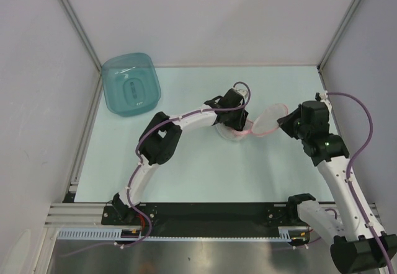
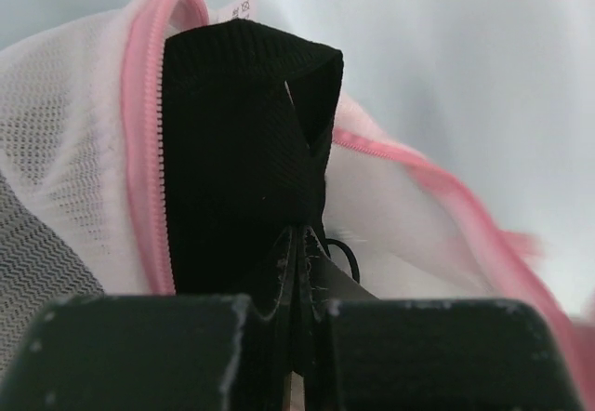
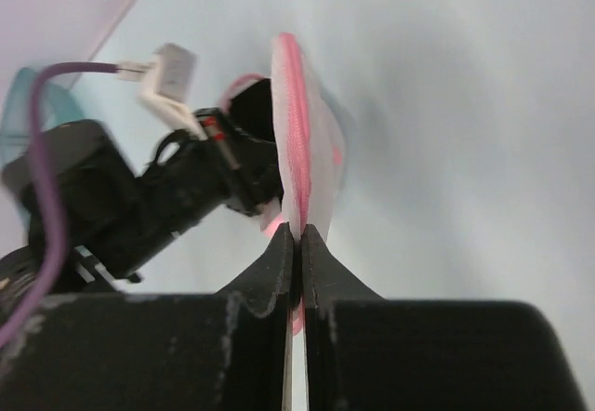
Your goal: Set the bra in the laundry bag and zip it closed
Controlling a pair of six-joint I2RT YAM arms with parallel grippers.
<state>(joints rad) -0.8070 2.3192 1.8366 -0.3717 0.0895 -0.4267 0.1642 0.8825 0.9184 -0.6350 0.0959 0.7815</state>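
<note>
1. The black soft fabric bra (image 2: 242,141) is sitting at the mouth of the small white mesh laundry bag (image 2: 65,151). Its ribbed cloth is standing up between the two runs of pink zipper trim (image 2: 144,132). How much of it is lying inside the bag I cannot tell.
2. The left hand (image 2: 299,262) is pinching a fold of the bra, its two fingers pressing together with only the black cloth between them.
3. In the top view the bag is lying near the middle of the pale green bench (image 1: 205,175). One round half is resting flat under the left hand, and the other half is tilting up and to the right like an open lid.
4. The right hand (image 3: 297,239) is clamping the pink edge of that tilted half. Its fingers are closing tight on the thin mesh and trim, which is standing upright out of the grip in the right wrist view.
5. The two hands are facing each other across the open bag, the left hand on its left side and the right hand on its right, near one another.
6. The teal translucent plastic tub (image 1: 130,85) is sitting at the far left corner of the bench, well apart from the bag and both hands.
7. Plain white panels (image 1: 205,13) are enclosing the bench on its left, far and right sides.
</note>
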